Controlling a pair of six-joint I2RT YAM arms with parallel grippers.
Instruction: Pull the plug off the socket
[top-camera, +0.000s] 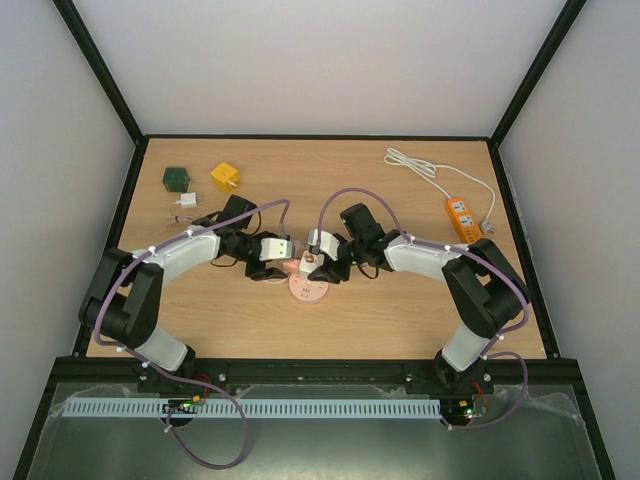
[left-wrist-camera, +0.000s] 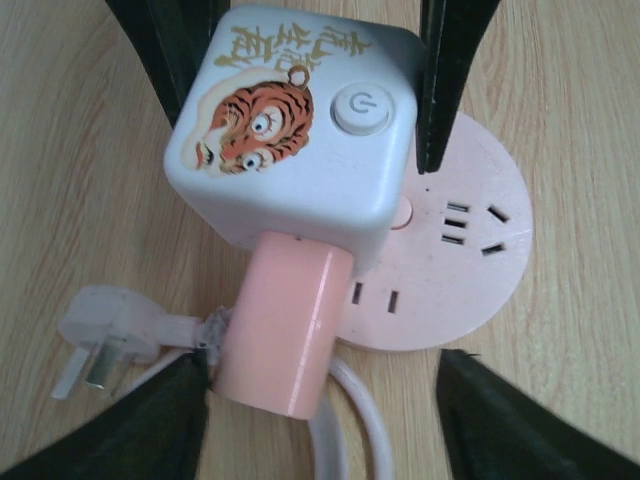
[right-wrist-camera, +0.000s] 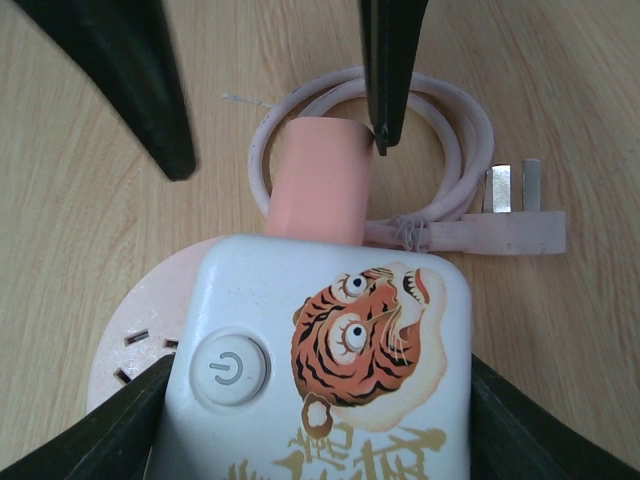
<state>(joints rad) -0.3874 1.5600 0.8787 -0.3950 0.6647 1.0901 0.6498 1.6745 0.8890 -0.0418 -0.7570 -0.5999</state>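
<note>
Left wrist view: the right gripper (left-wrist-camera: 312, 115) has its dark fingers (left-wrist-camera: 445, 90) set on two opposite sides of the white plastic cube plug with a tiger picture and a round power button (left-wrist-camera: 300, 200); they seem to touch it, so I judge it is holding the cube. The cube sits plugged into the flat round pink socket disc (left-wrist-camera: 470, 270), which lies on the wooden table (left-wrist-camera: 80, 150). From the other side, the left gripper (right-wrist-camera: 280, 155) stands wide near the same cube, clamping nothing; one fingertip is just beside the short pink cylinder (right-wrist-camera: 318, 180) where the pale cord (right-wrist-camera: 468, 135) leaves the disc. The danger, I think, is that the disc looks light and nothing seems to press it down: a pull may lift disc and cube together. Also the cube has smooth rounded walls, so the fingers may slip, and a slanted pull may jam the pins.
</note>
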